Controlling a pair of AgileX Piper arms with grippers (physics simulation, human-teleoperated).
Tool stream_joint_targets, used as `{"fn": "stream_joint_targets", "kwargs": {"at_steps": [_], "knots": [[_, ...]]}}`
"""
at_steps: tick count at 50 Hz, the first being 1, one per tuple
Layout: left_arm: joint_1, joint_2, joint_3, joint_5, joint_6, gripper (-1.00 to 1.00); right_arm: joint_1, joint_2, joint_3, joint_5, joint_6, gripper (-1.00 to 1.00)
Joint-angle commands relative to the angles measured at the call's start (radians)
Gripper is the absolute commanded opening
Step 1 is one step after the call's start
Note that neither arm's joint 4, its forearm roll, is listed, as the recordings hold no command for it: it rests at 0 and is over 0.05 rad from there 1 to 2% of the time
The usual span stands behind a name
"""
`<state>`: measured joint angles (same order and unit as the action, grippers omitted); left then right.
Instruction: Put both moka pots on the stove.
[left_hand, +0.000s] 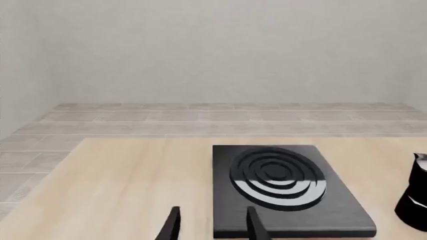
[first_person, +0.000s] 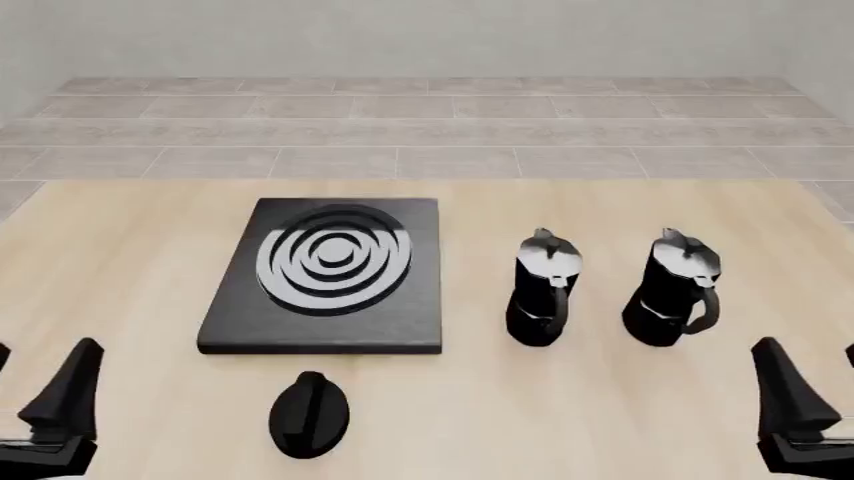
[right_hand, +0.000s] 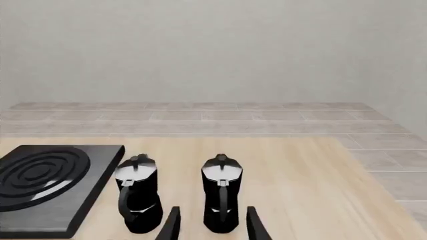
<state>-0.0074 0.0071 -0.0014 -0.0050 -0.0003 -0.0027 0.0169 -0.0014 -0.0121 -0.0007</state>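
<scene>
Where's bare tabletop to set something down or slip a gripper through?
Free: the table left of the stove, the strip behind the stove and pots, and the near edge right of the black knob. The stove's rings are bare too. Crowded: the narrow gap between the two moka pots, and the slot between stove and knob.

Front view high behind arms, facing forward and down, wrist views low, level, all sharing stove (first_person: 324, 276)

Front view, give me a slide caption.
Two moka pots stand right of the empty stove, both hands open.
</scene>
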Motion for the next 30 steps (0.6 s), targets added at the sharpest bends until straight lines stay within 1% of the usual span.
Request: {"fn": "stream_joint_targets", "kwargs": {"at_steps": [1, 24, 25, 26, 27, 28, 29, 30], "knots": [[0.007, -0.001, -0.003, 0.004, 0.001, 1.00, 0.003, -0.007, -0.003, 0.008, 0.001, 1.00], [0.007, -0.002, -0.016, 0.017, 0.003, 1.00, 0.003, 0.000, 0.000, -0.002, 0.002, 1.00], [0.007, 0.008, -0.025, 0.018, 0.002, 1.00, 0.003, 0.001, 0.000, -0.003, 0.002, 1.00], [-0.011, 0.034, -0.033, 0.014, 0.012, 1.00, 0.003, 0.001, 0.000, -0.003, 0.002, 1.00], [-0.011, 0.090, -0.022, -0.020, 0.001, 1.00, 0.003, 0.002, 0.001, -0.004, 0.002, 1.00], [-0.021, 0.161, -0.028, -0.042, -0.031, 1.00, 0.003, 0.002, 0.001, -0.004, 0.002, 1.00], [-0.035, 0.177, -0.057, -0.015, -0.092, 1.00, 0.003, 0.002, 0.001, -0.004, 0.002, 1.00], [-0.058, 0.154, -0.091, 0.033, -0.089, 1.00, 0.003, 0.002, 0.001, -0.004, 0.002, 1.00]]}}
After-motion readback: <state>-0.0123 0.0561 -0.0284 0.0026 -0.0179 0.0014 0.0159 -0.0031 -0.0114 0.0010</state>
